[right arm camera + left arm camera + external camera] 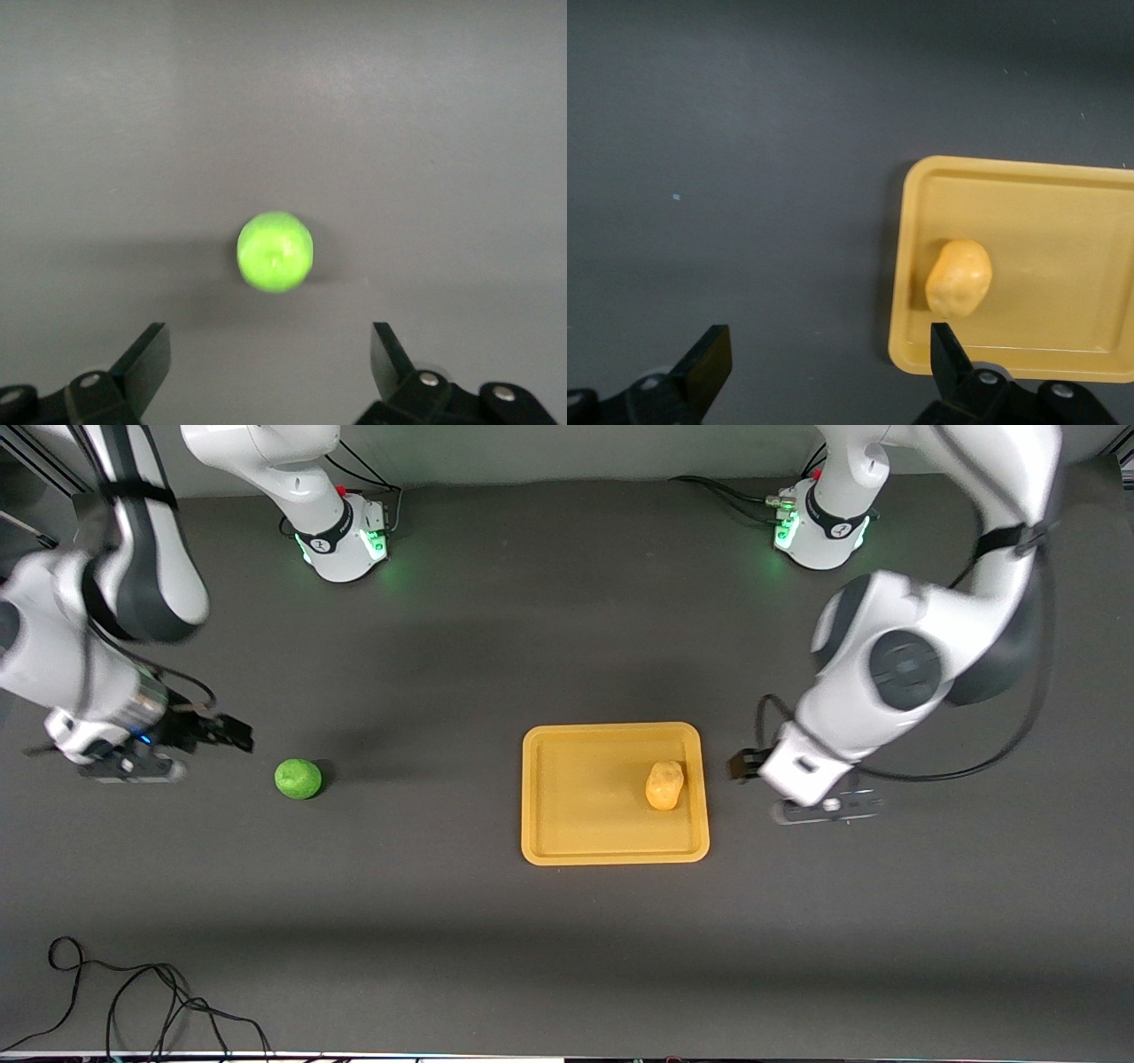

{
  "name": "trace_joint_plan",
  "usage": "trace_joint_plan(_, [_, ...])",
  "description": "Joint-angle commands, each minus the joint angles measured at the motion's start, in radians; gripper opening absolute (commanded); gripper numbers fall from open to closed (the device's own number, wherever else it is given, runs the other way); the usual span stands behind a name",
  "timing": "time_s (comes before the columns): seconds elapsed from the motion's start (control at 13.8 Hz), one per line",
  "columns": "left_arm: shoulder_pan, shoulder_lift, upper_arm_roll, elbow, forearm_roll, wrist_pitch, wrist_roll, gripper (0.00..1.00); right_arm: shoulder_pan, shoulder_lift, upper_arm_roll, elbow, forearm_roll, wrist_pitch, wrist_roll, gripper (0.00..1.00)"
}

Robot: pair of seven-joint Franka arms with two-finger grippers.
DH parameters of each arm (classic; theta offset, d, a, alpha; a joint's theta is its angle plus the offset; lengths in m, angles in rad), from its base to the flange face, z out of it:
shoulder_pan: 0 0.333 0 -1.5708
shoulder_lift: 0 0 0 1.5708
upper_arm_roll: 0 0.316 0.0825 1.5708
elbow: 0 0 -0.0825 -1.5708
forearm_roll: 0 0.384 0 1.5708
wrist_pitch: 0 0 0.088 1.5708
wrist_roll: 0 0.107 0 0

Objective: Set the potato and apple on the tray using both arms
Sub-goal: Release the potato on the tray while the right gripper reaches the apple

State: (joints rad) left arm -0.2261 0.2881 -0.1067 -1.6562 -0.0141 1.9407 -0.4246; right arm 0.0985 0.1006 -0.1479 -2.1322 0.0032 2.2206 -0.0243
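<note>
While the potato [664,785] lies on the tray [567,841] and the apple [299,779] on the table [496,646], the left gripper [828,359] and the right gripper [270,359] hang nearby, fingers spread wide, empty.

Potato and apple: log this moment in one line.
potato: on tray | apple: on table | left gripper: open, empty | right gripper: open, empty

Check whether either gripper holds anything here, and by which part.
Nothing is held. The left gripper and right gripper are both open and empty.
</note>
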Motion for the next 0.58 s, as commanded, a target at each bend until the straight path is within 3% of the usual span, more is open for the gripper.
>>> trace_joint_plan(0.0, [0.098, -0.027, -0.004, -0.033, -0.006, -0.003, 0.122, 1.00, 0.006, 0.068, 0.001, -0.069, 0.004, 0.151, 0.007, 1.00])
trace_joint_plan(0.22, [0.180, -0.090, -0.004, -0.077, 0.012, -0.006, 0.155, 1.00, 0.009, 0.171, 0.001, -0.071, 0.007, 0.244, 0.020, 1.00])
trace_joint_plan(0.36, [0.232, -0.208, -0.004, -0.187, 0.036, 0.021, 0.231, 1.00, 0.007, 0.226, 0.002, -0.072, 0.009, 0.300, 0.020, 1.00])
trace_joint_plan(0.51, [0.272, -0.282, -0.002, -0.200, 0.036, -0.009, 0.242, 1.00, 0.007, 0.258, 0.004, -0.072, 0.009, 0.306, 0.020, 1.00])
